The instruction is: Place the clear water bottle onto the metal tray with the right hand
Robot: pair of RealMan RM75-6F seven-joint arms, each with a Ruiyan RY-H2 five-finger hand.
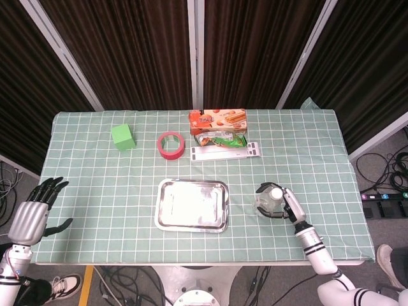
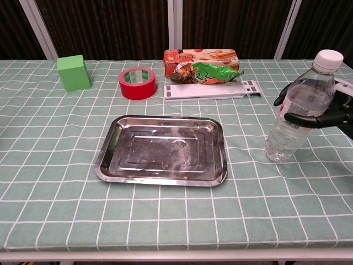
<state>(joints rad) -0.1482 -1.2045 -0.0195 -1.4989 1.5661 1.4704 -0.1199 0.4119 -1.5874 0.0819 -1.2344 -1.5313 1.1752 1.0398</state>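
Note:
The clear water bottle [image 2: 289, 131] with a white cap stands on the green checked cloth, right of the metal tray [image 2: 105, 161], leaning slightly. My right hand [image 2: 322, 110] grips its upper body, thumb across the front and fingers curled round the back. In the head view the bottle [image 1: 265, 200] is about a hand's width right of the tray [image 1: 160, 205], with the right hand [image 1: 285, 205] around it. The tray holds nothing. My left hand [image 1: 30, 214] hangs off the table's left edge with fingers spread, holding nothing.
Along the back stand a green cube [image 1: 122, 137], a red tape roll [image 1: 171, 145], an orange biscuit box [image 1: 217, 118], a green snack bag [image 1: 220, 138] and a white strip [image 1: 224, 152]. The table's front edge lies close below the tray.

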